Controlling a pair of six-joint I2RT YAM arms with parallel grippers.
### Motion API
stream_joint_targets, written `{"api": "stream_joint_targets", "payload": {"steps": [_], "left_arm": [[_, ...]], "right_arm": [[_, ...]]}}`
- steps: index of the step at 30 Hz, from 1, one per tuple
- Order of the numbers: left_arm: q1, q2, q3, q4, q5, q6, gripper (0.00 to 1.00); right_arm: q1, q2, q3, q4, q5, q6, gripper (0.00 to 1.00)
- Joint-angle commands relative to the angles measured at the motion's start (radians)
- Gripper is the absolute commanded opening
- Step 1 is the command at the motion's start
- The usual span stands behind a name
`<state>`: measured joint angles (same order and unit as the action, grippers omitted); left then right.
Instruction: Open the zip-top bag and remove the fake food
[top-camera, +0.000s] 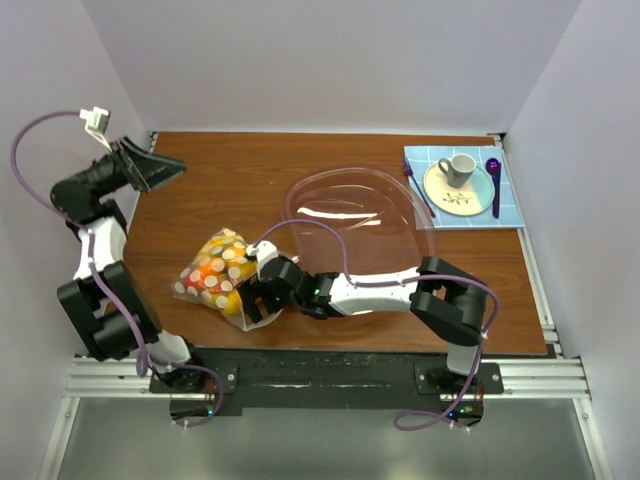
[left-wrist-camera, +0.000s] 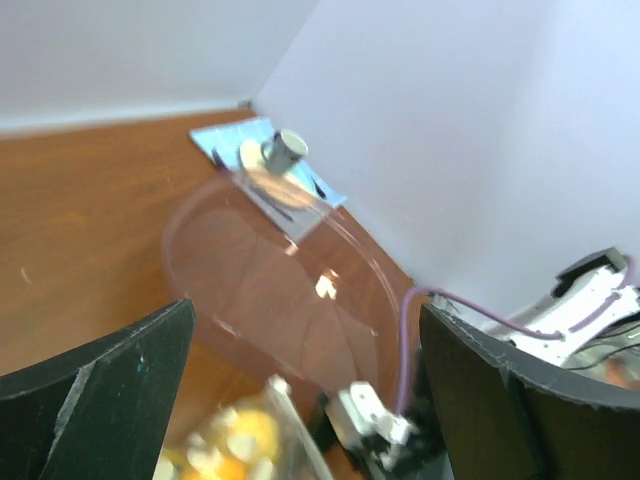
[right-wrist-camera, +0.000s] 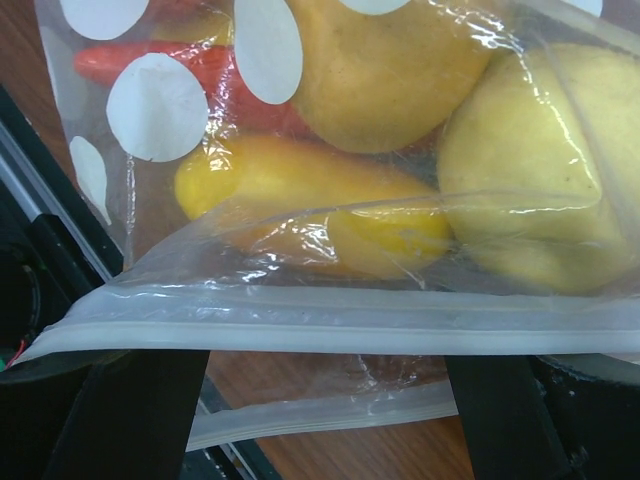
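The zip-top bag (top-camera: 190, 283), clear with white dots, lies on the near left of the table. The fake food (top-camera: 220, 268) is inside it. In the right wrist view I see yellow rounded pieces (right-wrist-camera: 380, 60) and a red-orange carrot (right-wrist-camera: 205, 62) through the plastic. The bag's mouth is parted: one zip strip (right-wrist-camera: 330, 320) runs across my fingertips and the other (right-wrist-camera: 330, 420) lies lower, between the fingers. My right gripper (top-camera: 252, 300) (right-wrist-camera: 320, 365) is open at that zip edge. My left gripper (top-camera: 165, 168) (left-wrist-camera: 305, 330) is open and empty, raised at the far left.
A large clear pink-tinted bowl (top-camera: 292, 200) stands to the right of the bag, also in the left wrist view (left-wrist-camera: 180, 215). At the back right a blue checked mat (top-camera: 512, 210) holds a plate (top-camera: 445, 198), a grey cup (top-camera: 460, 166) and a purple spoon (top-camera: 493, 182). White walls enclose the table.
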<state>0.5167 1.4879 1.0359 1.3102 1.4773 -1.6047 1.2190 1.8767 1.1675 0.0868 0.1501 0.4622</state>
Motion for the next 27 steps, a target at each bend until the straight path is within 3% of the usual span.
{"api": "stream_joint_targets", "payload": {"steps": [1,2,3,4,6,9,16,21,27], "left_arm": [[-0.095,-0.071,0.275,-0.142,-0.132,0.413,1.0],[-0.13,-0.093,0.399,-1.013,-0.214,0.756,1.0],[-0.306,-0.092,0.708,-1.4,-0.547,1.447,1.0],[-0.416,-0.072,0.783,-1.618,-0.693,1.617,1.0],[-0.507,-0.054,0.835,-1.612,-0.892,1.648,1.0],[-0.491,0.008,0.827,-1.718,-0.981,1.648,1.0],[-0.402,-0.118,0.339,-1.732,-1.069,1.796,1.0],[-0.313,-0.11,0.035,-1.717,-1.149,1.934,1.0],[-0.25,-0.141,-0.051,-1.753,-1.094,2.0,1.0]], "right_arm": [[0.017,0.012,0.012,0.057,0.028,0.027,0.93],[0.019,0.013,0.015,0.056,0.028,0.027,0.93],[0.022,0.015,0.017,0.057,0.025,0.029,0.93],[0.024,0.018,0.021,0.056,0.025,0.029,0.93],[0.028,0.025,0.035,0.048,0.035,0.027,0.93],[0.03,0.029,0.055,0.028,0.049,0.026,0.93],[0.03,0.021,0.021,0.037,0.054,0.018,0.93],[0.031,0.015,-0.002,0.062,0.062,0.015,0.93],[0.031,0.015,-0.008,0.068,0.075,0.015,0.94]]}}
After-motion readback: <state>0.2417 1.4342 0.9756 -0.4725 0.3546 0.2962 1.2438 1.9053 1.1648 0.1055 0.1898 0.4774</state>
